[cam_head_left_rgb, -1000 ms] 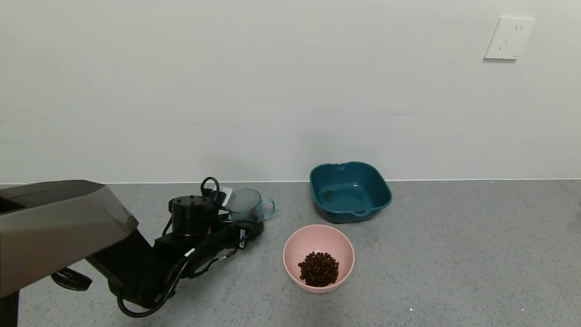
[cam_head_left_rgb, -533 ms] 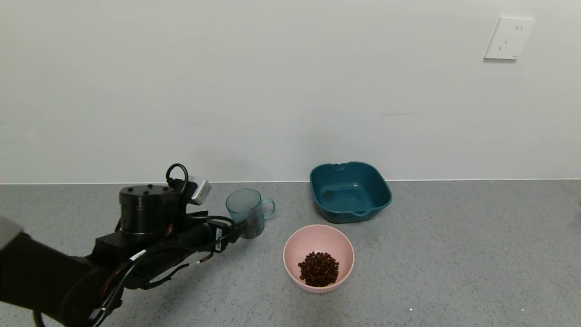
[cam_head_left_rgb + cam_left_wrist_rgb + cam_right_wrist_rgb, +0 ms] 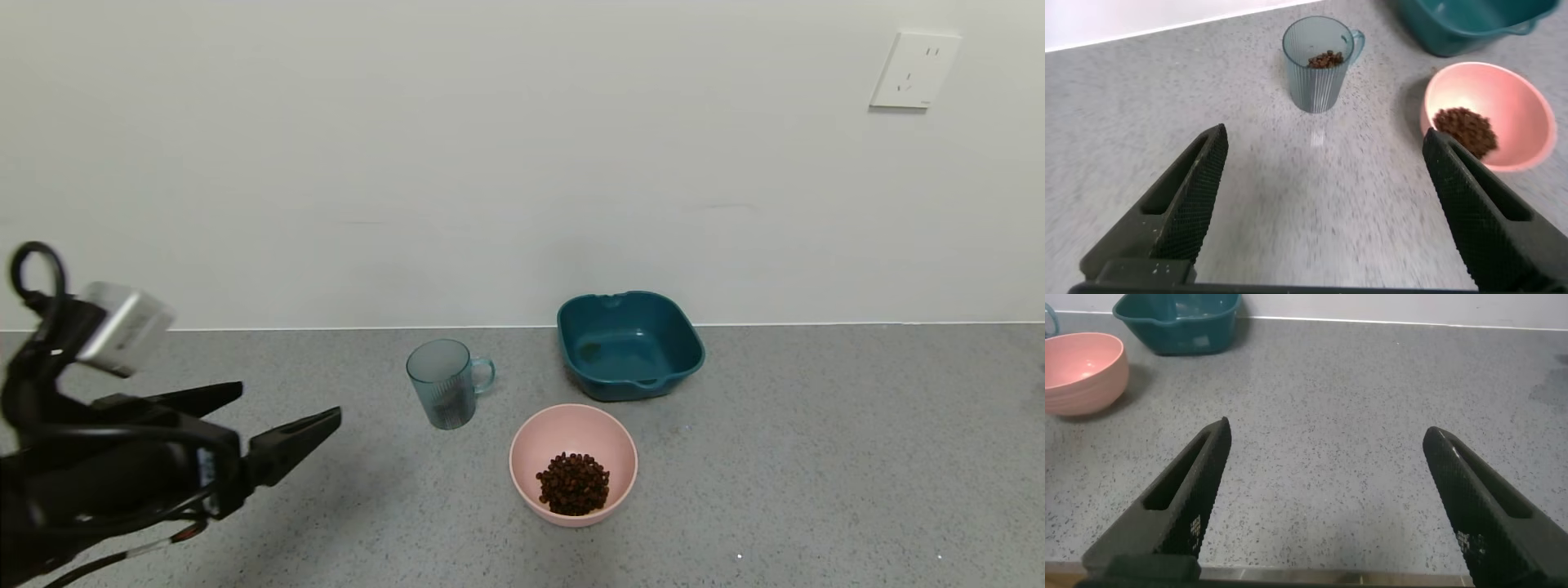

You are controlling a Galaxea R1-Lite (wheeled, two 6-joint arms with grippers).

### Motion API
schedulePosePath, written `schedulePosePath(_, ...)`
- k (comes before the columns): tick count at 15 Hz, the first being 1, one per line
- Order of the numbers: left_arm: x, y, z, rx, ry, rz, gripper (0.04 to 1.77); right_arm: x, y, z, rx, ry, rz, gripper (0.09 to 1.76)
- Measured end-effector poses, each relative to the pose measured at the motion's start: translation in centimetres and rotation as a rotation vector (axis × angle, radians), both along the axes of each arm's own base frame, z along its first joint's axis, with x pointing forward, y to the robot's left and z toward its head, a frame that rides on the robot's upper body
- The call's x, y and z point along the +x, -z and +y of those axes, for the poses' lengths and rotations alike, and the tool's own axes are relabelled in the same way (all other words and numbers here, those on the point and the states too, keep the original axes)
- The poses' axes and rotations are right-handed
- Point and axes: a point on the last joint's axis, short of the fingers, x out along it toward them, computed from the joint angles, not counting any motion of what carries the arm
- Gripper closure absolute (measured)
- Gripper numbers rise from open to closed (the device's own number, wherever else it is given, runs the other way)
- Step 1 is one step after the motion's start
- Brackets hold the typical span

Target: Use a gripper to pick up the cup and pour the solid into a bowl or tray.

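Note:
The blue-green ribbed cup stands upright on the grey counter, apart from both grippers. In the left wrist view the cup holds a few dark reddish-brown pieces. The pink bowl sits to the cup's right and nearer me, with a pile of the solid in it. My left gripper is open and empty, raised well to the left of the cup; it also shows in the left wrist view. My right gripper is open and empty over bare counter, out of the head view.
A dark teal squarish tray stands behind the bowl near the wall. It also shows in the left wrist view and the right wrist view, where the pink bowl sits beside it. A wall socket is at the upper right.
My left gripper was round the cup a second ago. It has drawn back to the left and risen, open. The cup, bowl and tray have not moved.

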Motion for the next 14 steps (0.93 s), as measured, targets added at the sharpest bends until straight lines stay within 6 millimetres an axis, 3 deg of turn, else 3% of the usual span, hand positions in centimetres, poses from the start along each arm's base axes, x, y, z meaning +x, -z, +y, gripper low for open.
schedulePosePath(3, -6.1, -2.0, 1.9, -0.016, -0.001, -0.051, 0.1, 0.0, 0.0, 0.0, 0.0, 0.001, 0.0, 0.14)
schedulePosePath(7, -13.1, -3.0, 4.1, -0.036, -0.022, -0.139, 0.1, 0.0, 0.0, 0.0, 0.0, 0.0, 0.0, 0.14)
schedulePosePath(10, -16.6, -3.1, 5.1, -0.045, -0.1, -0.211, 0.1, 0.0, 0.0, 0.0, 0.0, 0.0, 0.0, 0.14)
schedulePosePath(14, -19.7, -2.6, 5.4, -0.046, -0.225, -0.286, 0.1, 0.0, 0.0, 0.0, 0.0, 0.0, 0.0, 0.14)
